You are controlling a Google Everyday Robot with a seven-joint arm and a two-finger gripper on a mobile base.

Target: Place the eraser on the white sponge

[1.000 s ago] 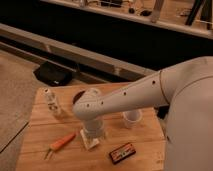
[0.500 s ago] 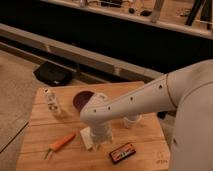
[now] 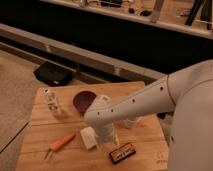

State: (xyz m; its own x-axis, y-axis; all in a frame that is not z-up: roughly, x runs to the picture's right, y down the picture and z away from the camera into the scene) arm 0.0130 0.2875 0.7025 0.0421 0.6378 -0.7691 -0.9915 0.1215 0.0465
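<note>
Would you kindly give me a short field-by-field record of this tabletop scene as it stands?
pincer: open, empty, pointing down beside the white sponge
eraser: flat on the table, near its front edge, untouched
white sponge: on the table, between the carrot and the pincer
others: small white bottle, dark round dish, white cup partly behind the arm
task state: eraser not yet on sponge

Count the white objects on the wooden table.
3: small bottle at left, white sponge at front centre, cup mostly hidden behind the arm. The hand hovers just right of the sponge; the arm may hide more.
</note>
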